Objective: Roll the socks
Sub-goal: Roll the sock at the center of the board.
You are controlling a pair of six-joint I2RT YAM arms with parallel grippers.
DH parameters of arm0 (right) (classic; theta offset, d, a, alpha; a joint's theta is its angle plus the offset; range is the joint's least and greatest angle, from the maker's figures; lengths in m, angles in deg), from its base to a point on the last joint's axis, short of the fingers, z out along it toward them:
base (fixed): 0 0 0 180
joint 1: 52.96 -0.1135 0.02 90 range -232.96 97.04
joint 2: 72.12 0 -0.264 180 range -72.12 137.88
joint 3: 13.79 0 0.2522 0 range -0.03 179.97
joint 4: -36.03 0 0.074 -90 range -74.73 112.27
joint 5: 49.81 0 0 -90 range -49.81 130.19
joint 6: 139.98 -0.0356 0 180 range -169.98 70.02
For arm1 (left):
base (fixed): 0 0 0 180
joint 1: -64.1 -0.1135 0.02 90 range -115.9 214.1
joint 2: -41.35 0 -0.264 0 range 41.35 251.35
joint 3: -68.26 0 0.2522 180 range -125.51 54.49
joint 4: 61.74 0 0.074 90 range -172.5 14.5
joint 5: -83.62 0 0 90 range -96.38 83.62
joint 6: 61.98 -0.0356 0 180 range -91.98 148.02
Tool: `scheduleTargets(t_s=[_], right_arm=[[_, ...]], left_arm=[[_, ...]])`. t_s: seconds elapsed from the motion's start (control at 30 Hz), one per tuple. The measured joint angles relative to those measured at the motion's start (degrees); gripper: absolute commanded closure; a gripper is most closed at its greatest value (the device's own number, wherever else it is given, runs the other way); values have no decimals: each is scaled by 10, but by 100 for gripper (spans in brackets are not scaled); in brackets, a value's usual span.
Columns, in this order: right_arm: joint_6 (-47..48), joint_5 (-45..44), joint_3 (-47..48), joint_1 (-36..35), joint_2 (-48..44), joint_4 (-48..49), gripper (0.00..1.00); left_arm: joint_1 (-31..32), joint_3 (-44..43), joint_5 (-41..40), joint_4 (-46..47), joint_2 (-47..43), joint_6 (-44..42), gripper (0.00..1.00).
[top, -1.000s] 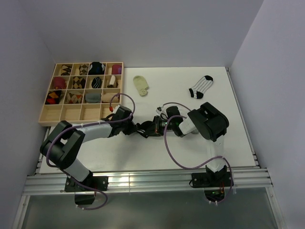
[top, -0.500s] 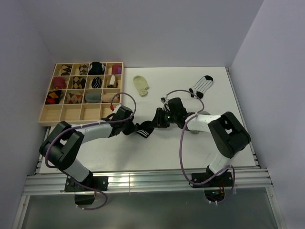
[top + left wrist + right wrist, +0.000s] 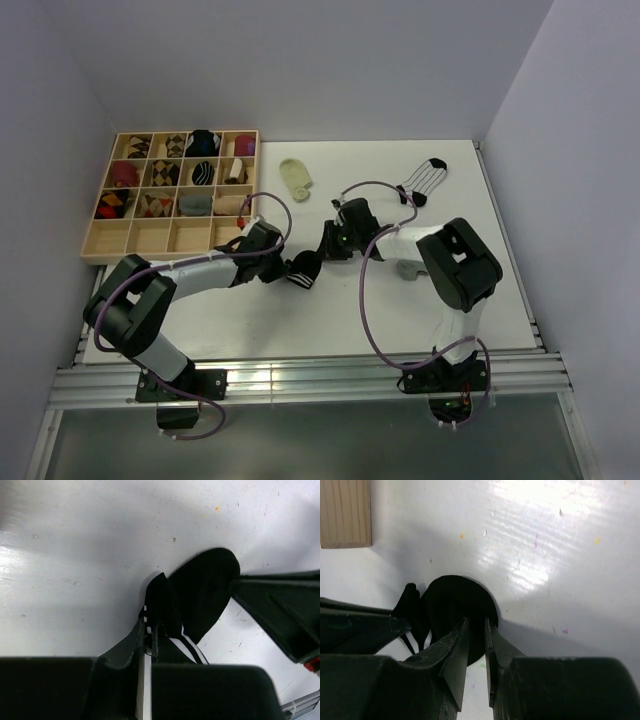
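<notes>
The flat white table [image 3: 400, 310] fills the scene, walled in on the left, far and right sides; at its far left corner sits the shallow wooden compartment tray [image 3: 150, 236], with patterned rolled socks [image 3: 203, 142] in most cells of its three far rows and bare wood in the near row; a corner of that tray also shows at the upper left of the right wrist view.

The black and white left arm [image 3: 190, 272] reaches from the near left towards the middle; the black and white right arm [image 3: 455, 265] bends back from the near right to meet it there.

The white sock with thin black stripes [image 3: 422, 182] lies flat at the far right; the pale cream sock [image 3: 296, 179] lies flat just right of the tray; a grey sock [image 3: 407, 268] shows partly under the right arm.

The black sock with white bands [image 3: 305, 270] lies at the middle of the table between the two grippers; its rounded toe is flat on the surface [image 3: 202, 590] [image 3: 455, 600].

The left gripper [image 3: 288, 268] has its fingers pressed together on the banded cuff end of that sock, the fabric bunched up between them [image 3: 148, 625]; the right gripper [image 3: 326, 246] stands at the sock's toe end, its fingers a slit apart, their tips over the black toe [image 3: 477, 625].
</notes>
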Motion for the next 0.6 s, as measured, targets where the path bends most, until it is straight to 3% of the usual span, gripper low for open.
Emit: scheduleTargets(t_s=[0.2,0.4,0.6], right_arm=[[14,-12,17,0,10,-4,74],[58,-64,-40,-18,-63,2,58],[146,-170,-84,-130,-187,28,51]], left_arm=[[5,-10,-8,-18,0,-15,96],[6,-30,-14,-47,3,-20,96],[7,-59,-18,-78,24,-31,96]])
